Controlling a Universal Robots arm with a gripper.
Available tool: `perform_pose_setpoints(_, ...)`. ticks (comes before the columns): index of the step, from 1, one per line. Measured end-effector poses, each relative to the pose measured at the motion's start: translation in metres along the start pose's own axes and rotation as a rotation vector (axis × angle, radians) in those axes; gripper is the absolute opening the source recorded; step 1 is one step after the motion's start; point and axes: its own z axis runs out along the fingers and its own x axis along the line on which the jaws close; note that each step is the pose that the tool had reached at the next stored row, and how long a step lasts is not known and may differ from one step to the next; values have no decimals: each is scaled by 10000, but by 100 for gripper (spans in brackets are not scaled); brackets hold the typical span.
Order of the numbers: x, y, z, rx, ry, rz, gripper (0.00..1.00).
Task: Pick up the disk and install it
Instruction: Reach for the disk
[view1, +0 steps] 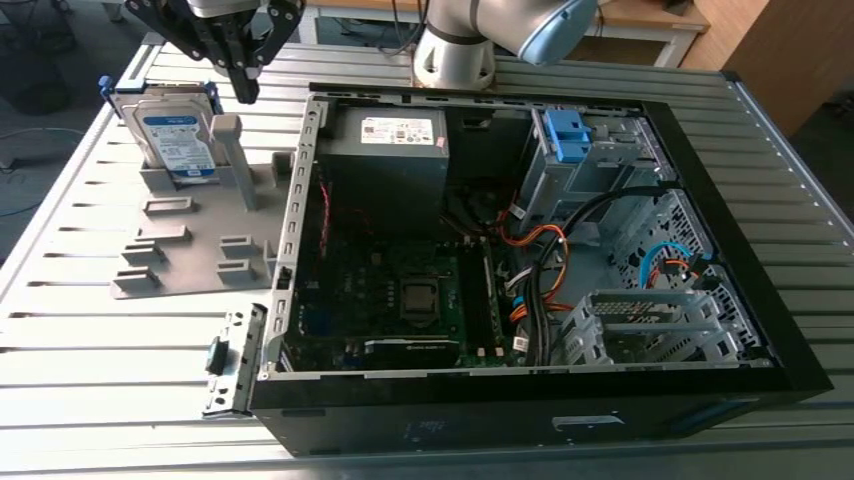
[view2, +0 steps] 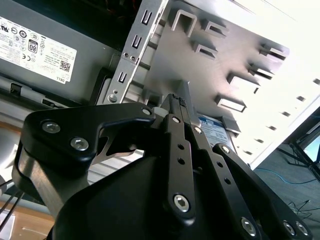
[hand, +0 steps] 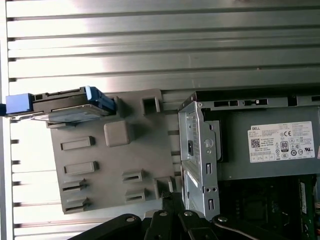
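Observation:
The disk (view1: 174, 135) stands on edge in a slot of the grey holder plate (view1: 187, 250), at the exterior view's left of the open computer case (view1: 534, 400). It is silver-grey with a white and blue label and a blue carrier frame. The first wrist view shows the disk (hand: 65, 106) edge-on, and a corner of its label (view2: 216, 128) peeks past the fingers in the second wrist view. My gripper (view1: 246, 88) hangs just above and to the exterior view's right of the disk, apart from it. Its fingers (view2: 181, 117) meet at the tips, holding nothing.
The case lies open on a slatted metal table (view1: 107, 330). Inside are a grey power supply (view1: 387, 150) with a white sticker, a motherboard (view1: 400, 300), cables (view1: 534, 260) and a blue bracket (view1: 567, 135) on the drive cage. The case's metal rim (view1: 300, 200) stands close beside the holder.

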Motion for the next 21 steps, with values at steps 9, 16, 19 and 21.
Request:
perform_pose_setpoints(9, 44, -3, -1, 0, 0, 0, 11)
perform_pose_setpoints(16, 82, -6, -2, 0, 0, 0, 11)
perform_pose_setpoints(19, 101, -8, -3, 0, 0, 0, 11)
perform_pose_setpoints(21, 115, -9, -3, 0, 0, 0, 11)
